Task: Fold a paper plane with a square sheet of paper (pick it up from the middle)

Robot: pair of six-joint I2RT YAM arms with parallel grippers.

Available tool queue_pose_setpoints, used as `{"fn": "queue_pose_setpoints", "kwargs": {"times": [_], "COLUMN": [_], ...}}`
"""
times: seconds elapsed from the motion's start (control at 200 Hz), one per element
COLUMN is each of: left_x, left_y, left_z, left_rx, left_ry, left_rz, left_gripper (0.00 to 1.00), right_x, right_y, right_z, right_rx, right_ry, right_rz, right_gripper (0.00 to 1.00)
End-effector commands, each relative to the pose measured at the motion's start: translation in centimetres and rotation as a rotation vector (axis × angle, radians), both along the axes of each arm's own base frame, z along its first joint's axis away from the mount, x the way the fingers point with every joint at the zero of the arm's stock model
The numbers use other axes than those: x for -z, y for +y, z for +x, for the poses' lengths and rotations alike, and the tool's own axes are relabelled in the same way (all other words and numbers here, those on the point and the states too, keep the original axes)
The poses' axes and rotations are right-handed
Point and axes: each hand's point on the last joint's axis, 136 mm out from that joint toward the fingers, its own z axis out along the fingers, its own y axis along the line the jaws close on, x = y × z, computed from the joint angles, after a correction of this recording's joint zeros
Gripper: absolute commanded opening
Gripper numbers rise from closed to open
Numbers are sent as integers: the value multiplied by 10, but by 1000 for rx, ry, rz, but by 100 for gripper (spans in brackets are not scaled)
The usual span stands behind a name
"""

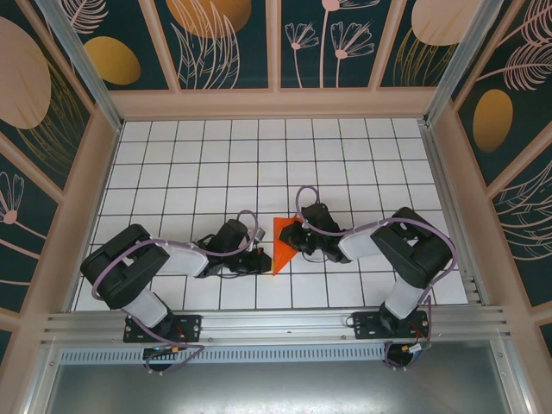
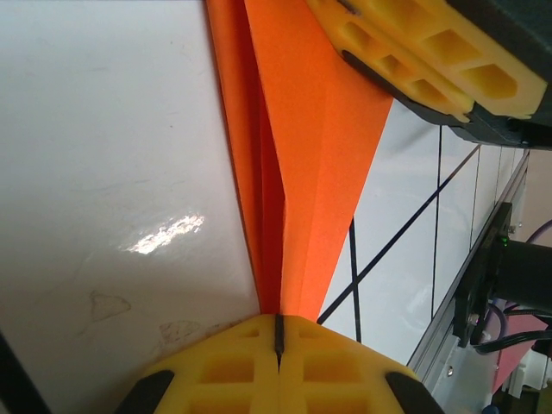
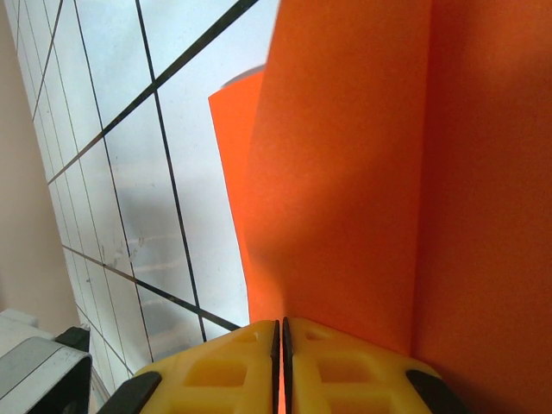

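Orange and folded into a narrow wedge, the square sheet of paper (image 1: 281,243) spans both grips. The left gripper (image 2: 278,326) is pinched tight on its pointed end, and the right gripper (image 3: 282,332) is clamped on the wider edge. Uneven pulling could tear the sheet or skew its creases. Inner layers beyond the fingertips are hidden.

A folded sheet of thin bright orange paper (image 1: 281,246), a narrow triangle with its point toward the near edge, sits at the middle of a white tabletop ruled with a black grid (image 1: 216,164). The left gripper (image 1: 261,259) meets the paper's lower left edge. The right gripper (image 1: 297,241) meets its upper right side. Dark teal wall panels painted with pale flowers (image 1: 228,43) enclose the table, and a ribbed aluminium rail (image 1: 276,325) runs along the near edge.
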Motion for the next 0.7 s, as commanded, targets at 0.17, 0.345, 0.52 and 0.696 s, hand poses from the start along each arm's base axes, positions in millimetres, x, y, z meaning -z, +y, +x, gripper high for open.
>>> {"fn": "queue_pose_setpoints", "kwargs": {"times": [0.17,0.345,0.52,0.696], "left_x": [25,10,-7,-49], "left_y": [29,27,28,15], "left_z": [-23,-18,-8,13], "left_rx": [1,-9,-53,-101], "left_ry": [63,23,-33,-134], "left_rz": [128,108,95,4], "left_gripper": [7,11,13,14], "right_x": [65,66,67,67], "right_y": [-38,-38,-37,-36], "right_z": [-27,-29,-29,-30], "right_rx": [27,28,26,27], "right_ry": [145,148,149,150], "right_rz": [-228,-229,-228,-228], "right_gripper": [14,15,15,15]}}
